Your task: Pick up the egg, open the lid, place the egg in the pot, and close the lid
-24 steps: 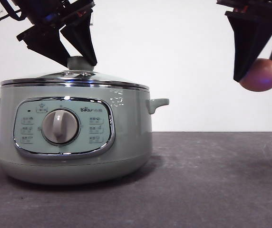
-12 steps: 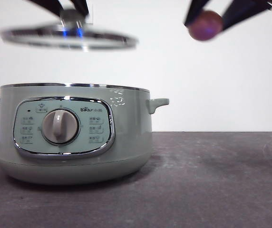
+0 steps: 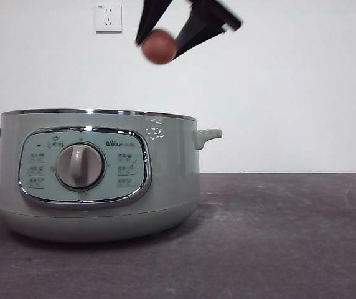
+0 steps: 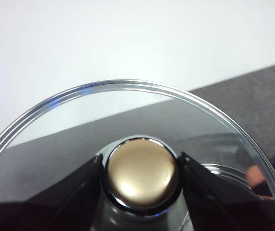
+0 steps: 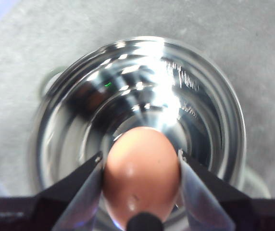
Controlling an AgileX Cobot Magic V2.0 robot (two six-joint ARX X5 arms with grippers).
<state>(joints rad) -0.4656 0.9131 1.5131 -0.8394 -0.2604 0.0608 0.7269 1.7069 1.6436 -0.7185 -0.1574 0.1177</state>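
Right tool (image 3: 160, 38) grips smooth oval egg (image 3: 159, 47) above shiny steel-lined pot (image 3: 97, 180).

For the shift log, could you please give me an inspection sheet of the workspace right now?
Surface: dark grey table, bare beside the pot.
Job's things: pot open, steel inside; egg held above it; lid held off the pot, outside the front view.
Clutter: nothing seen.
Grippers: right pincer shut on the egg; left pincer shut on the lid's knob.
Cables: nothing seen.
Surroundings: white wall, two sockets.
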